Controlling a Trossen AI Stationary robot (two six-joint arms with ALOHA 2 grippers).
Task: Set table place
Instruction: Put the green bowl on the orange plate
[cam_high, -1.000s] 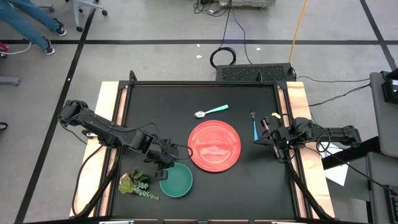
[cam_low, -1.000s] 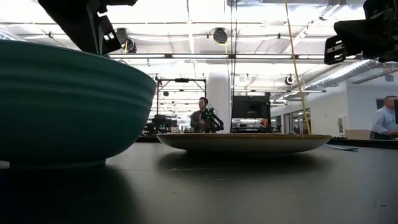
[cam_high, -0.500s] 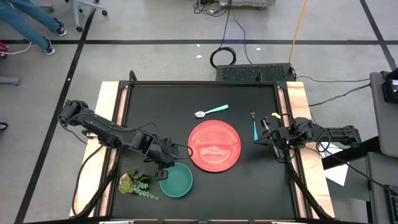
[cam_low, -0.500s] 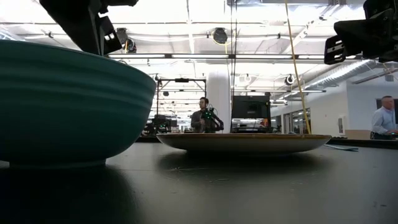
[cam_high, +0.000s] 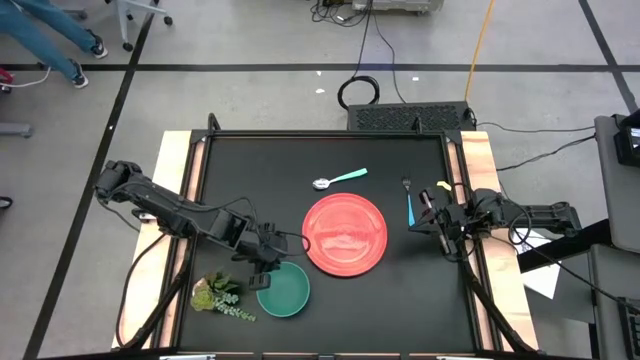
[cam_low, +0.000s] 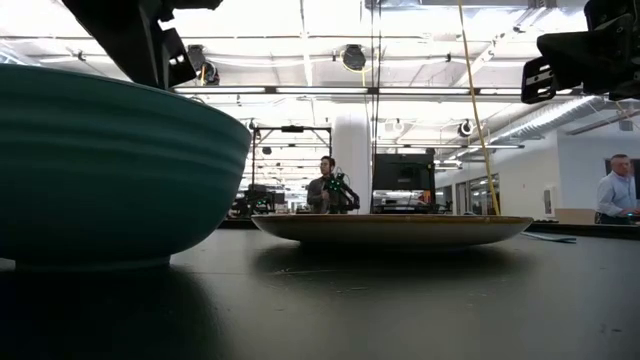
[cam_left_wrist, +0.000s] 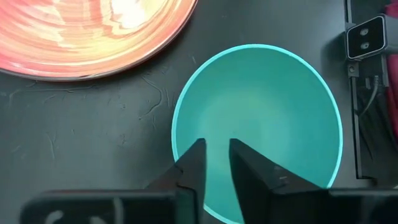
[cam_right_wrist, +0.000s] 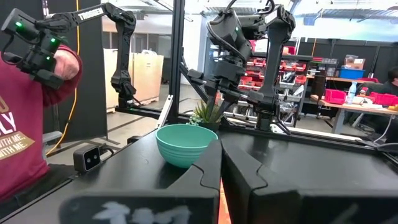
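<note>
The teal-green bowl (cam_high: 283, 291) (cam_left_wrist: 273, 124) stands on its base near the table's near edge, beside the red plate (cam_high: 345, 233) (cam_low: 390, 228). My left gripper (cam_high: 268, 268) (cam_left_wrist: 216, 144) is open by a narrow gap. Its tips point down over the bowl's hollow just inside the rim, and I see them touch nothing. The teal-handled spoon (cam_high: 340, 178) lies beyond the plate. The blue-handled fork (cam_high: 408, 205) lies to the plate's right. My right gripper (cam_high: 426, 208) (cam_right_wrist: 221, 168) is shut and holds nothing, just right of the fork.
A leafy green sprig (cam_high: 220, 295) lies left of the bowl at the near edge. A small camera box (cam_left_wrist: 365, 36) sits at the table's near edge by the bowl. Pale wooden strips (cam_high: 175, 200) line both sides. People stand in the room beyond (cam_low: 618, 195).
</note>
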